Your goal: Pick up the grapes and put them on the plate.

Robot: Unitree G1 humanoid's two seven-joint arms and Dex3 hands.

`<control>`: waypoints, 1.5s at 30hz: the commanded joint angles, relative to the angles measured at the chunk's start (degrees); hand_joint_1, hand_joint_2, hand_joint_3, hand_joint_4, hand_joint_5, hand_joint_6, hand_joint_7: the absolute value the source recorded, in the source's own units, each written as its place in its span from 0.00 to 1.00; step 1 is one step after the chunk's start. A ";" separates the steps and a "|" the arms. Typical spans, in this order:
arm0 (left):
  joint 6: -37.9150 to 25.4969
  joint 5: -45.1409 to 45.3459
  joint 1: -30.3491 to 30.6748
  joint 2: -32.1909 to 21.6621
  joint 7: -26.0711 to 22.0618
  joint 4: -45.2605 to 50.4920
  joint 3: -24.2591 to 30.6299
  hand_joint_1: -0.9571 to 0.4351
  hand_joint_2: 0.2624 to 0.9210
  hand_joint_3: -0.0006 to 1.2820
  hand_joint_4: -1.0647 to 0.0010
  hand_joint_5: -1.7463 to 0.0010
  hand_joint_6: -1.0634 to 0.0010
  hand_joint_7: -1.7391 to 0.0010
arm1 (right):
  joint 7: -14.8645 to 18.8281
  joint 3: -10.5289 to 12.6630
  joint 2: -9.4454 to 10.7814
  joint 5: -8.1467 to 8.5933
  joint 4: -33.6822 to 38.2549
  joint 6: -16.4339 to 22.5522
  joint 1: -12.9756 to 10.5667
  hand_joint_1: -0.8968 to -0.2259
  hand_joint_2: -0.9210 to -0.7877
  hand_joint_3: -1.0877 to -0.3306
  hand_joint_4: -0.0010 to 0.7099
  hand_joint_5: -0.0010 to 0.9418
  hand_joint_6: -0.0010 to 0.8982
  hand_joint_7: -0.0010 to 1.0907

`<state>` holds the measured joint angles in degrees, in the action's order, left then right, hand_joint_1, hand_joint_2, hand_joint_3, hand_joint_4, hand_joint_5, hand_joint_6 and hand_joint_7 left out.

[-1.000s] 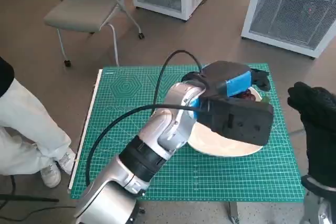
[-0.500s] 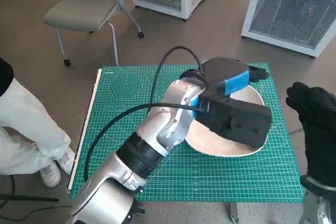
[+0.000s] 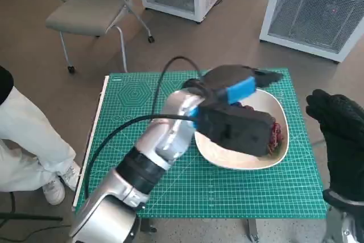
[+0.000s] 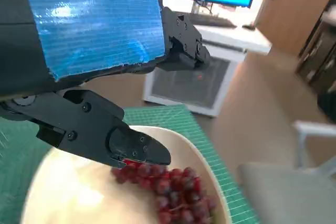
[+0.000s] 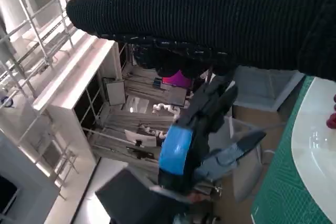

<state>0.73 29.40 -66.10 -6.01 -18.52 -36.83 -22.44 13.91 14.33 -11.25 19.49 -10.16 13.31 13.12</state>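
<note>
While my left hand (image 3: pixel 242 86) hangs above the plate (image 3: pixel 227 157), I see its black fingers (image 4: pixel 113 140) spread apart and holding nothing; in the left wrist view the lower fingertip ends just over the grapes (image 4: pixel 176 190), and I cannot tell whether it touches them. The grapes lie as a dark red bunch inside the plate, toward its 3 o'clock rim in the head view, partly hidden there behind the black block on my left wrist. The plate is a wide cream dish resting on the green cutting mat (image 3: pixel 131 106), toward the mat's 3 o'clock side. My right hand (image 3: pixel 338 126), in its black knitted glove, is raised off the table's 3 o'clock edge, well apart from the plate; I cannot tell how its fingers lie. At 11 o'clock beyond the table stands a grey chair (image 3: pixel 91 12), and at 9 o'clock a person's leg (image 3: pixel 25 140) in pale trousers shows.
</note>
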 commanded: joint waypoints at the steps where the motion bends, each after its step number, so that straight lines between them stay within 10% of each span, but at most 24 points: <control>1: 3.16 -4.80 4.27 -1.90 2.27 3.59 4.94 0.37 1.00 0.06 0.76 1.00 0.71 1.00 | 0.23 -0.52 -0.17 -0.24 0.75 -0.77 -0.08 0.60 0.00 0.69 0.50 0.49 0.22 0.83; 8: 10.60 -16.62 11.30 -1.82 3.43 3.75 13.94 0.32 1.00 0.09 0.74 0.99 0.68 0.99 | 0.59 -0.76 -0.45 -0.15 1.12 -0.78 0.41 0.60 0.00 0.69 0.50 0.48 0.22 0.82; 21: 12.22 -44.06 22.89 0.05 -12.45 4.30 27.76 0.34 1.00 0.10 0.74 1.00 0.68 0.99 | 1.82 -1.30 -0.46 -0.04 2.74 -0.20 1.72 0.60 0.00 0.70 0.51 0.47 0.24 0.81; 45: 16.69 -48.34 38.03 -0.01 -13.56 15.24 30.54 0.32 1.00 0.16 0.78 1.00 0.72 1.00 | 3.36 -1.70 -0.71 -0.58 4.18 0.15 2.53 0.57 0.00 0.70 0.53 0.45 0.25 0.79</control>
<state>16.92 -18.57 -29.95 -6.23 -31.76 -23.36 8.46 16.75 12.97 -11.40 19.35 -6.96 13.51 15.66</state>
